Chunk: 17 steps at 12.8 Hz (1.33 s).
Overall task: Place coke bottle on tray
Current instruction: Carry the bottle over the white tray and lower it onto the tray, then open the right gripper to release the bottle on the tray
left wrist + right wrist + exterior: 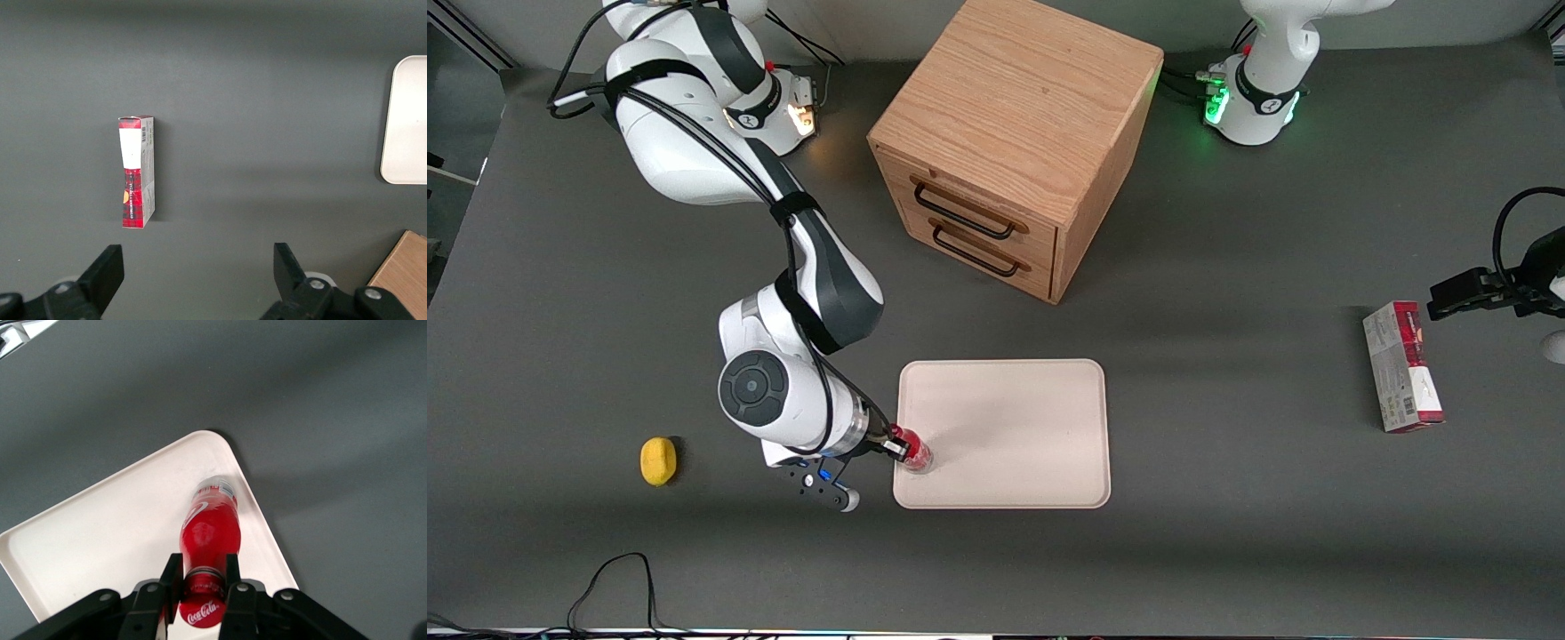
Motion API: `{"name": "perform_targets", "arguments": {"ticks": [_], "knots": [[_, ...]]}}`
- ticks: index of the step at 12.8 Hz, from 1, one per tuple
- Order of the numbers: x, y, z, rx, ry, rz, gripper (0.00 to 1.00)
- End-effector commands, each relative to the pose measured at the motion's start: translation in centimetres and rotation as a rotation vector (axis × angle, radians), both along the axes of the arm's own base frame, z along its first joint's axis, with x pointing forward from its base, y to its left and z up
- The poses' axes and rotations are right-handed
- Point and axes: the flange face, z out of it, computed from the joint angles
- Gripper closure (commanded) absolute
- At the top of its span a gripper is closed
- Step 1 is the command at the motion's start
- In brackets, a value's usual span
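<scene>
The coke bottle (911,450) is a tiny red bottle with a red cap and a clear base. It stands tilted over the tray's corner nearest the front camera, at the working arm's end. My gripper (893,442) is shut on the bottle's neck just under the cap. In the right wrist view the fingers (172,577) clamp the neck of the bottle (210,530), and its base rests on or just above the cream-white tray (120,520). The tray (1014,427) is large, flat and rectangular with rounded corners.
A wooden drawer cabinet (1014,133) stands farther from the front camera than the tray. A yellow lemon-like lump (658,461) lies toward the working arm's end. A red-and-grey carton (1402,366) lies toward the parked arm's end, also in the left wrist view (137,171).
</scene>
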Motion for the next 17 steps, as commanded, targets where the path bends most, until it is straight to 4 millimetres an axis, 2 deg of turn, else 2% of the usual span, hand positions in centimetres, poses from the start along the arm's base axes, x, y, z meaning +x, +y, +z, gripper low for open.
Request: {"name": "perform_targets", "arguments": {"ticks": [1,2,3,4,9,13,15,17], "knots": [[0.4,0.4,0.8,-0.009,-0.030,-0.024,0.98],[0.4,0.4,0.8,-0.009,-0.030,-0.024,0.68],[0.4,0.4,0.8,-0.009,-0.034,-0.019,0.03],[0.4,0.5,0.9,-0.007,-0.038,-0.018,0.00],[0.4,0.4,0.9,-0.009,-0.038,-0.020,0.00],[0.3,-0.3,2.6,-0.013,-0.039,-0.021,0.00],[0.0,-1.6,4.2,-0.029,-0.016,0.024,0.00],[-2.0,-5.2,6.3,-0.065,0.068,0.123,0.00]]}}
